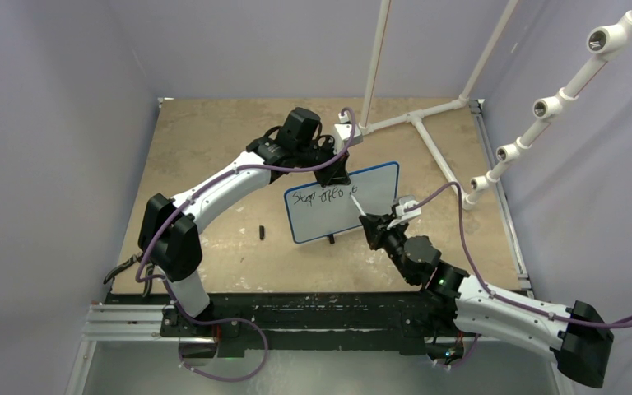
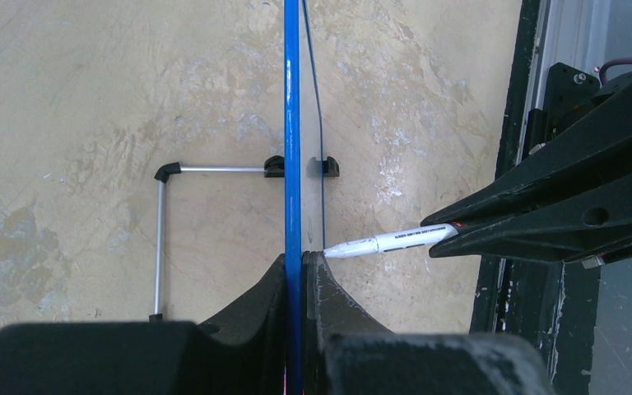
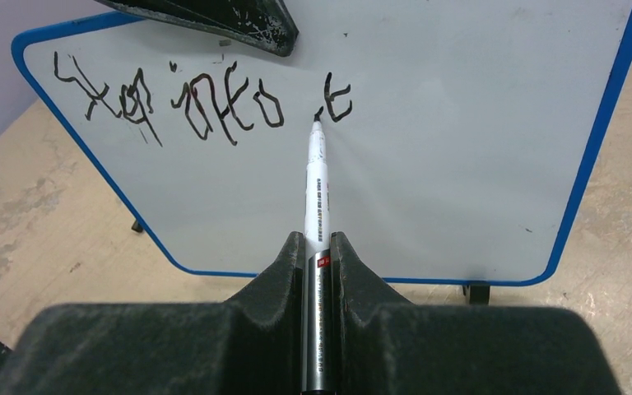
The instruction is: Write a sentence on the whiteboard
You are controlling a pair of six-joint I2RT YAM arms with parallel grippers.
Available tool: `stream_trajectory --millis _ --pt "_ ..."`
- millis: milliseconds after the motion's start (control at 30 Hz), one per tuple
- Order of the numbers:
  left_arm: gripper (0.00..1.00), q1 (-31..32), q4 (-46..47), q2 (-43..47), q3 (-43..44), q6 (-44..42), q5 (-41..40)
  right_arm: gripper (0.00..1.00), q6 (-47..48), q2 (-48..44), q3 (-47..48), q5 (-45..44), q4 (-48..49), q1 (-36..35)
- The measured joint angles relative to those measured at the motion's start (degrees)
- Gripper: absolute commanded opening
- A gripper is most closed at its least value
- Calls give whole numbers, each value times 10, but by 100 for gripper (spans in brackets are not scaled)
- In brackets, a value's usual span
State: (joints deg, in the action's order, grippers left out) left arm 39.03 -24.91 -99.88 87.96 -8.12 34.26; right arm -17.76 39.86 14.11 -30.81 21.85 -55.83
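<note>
Near edge, bottom of top view: long black metal rail [image 1: 296,309] carrying both arm bases. Tan mottled stone-look surface [image 1: 214,148] runs from it up the frame.

Right hand [image 3: 318,243], lower centre of right wrist view: two black fingers clamped together on a slim white-and-silver marker [image 3: 316,189] with small black print. Marker points up the frame. Its black tip sits at the board face, meeting the low left end of the last written mark.

Small black cap-like piece [image 1: 261,232] lies alone on the surface, left of centre in top view, apart from the board.

Small rectangular whiteboard [image 1: 374,185], rounded corners and thin blue rim, stands on edge at centre of top view, on small black feet [image 3: 477,292]. A thin metal wire stand [image 2: 160,239] shows behind it in left wrist view. The sentence [image 3: 206,103] is a single line of thin black handwritten scribble across the upper left of the board face, much smaller than the board. Right half of the face is blank.

Left hand [image 2: 296,262], bottom centre of left wrist view: black fingers pinched on the board's blue top rim, one each side. In top view it sits on the board's upper edge, left of middle.

Far right, upper frame of top view: white plastic pipe frame [image 1: 415,123] standing on the surface.
</note>
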Motion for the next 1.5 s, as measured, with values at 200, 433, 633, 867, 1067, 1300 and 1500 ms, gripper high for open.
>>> stream_trajectory --millis 200,433,633,867,1067,1300,1500 --pt "0 0 0 0 0 0 0 0 -4 -10 0 -13 -2 0" --pt "0 0 0 0 0 0 0 0 -6 -38 -3 -27 0 0" --pt "0 0 -4 0 0 -7 2 0 -5 -78 -19 -27 -3 0" --pt "0 -5 -38 0 11 -29 16 0 -6 -96 -22 -27 -9 0" --pt "0 -15 -57 0 14 -39 27 0 -5 -82 -22 -19 -12 0" --pt "0 -17 -60 0 14 -40 32 0 -2 -75 -22 -11 -9 0" --pt "0 -17 -60 0 14 -41 35 0 2 -44 -22 -11 1 0"
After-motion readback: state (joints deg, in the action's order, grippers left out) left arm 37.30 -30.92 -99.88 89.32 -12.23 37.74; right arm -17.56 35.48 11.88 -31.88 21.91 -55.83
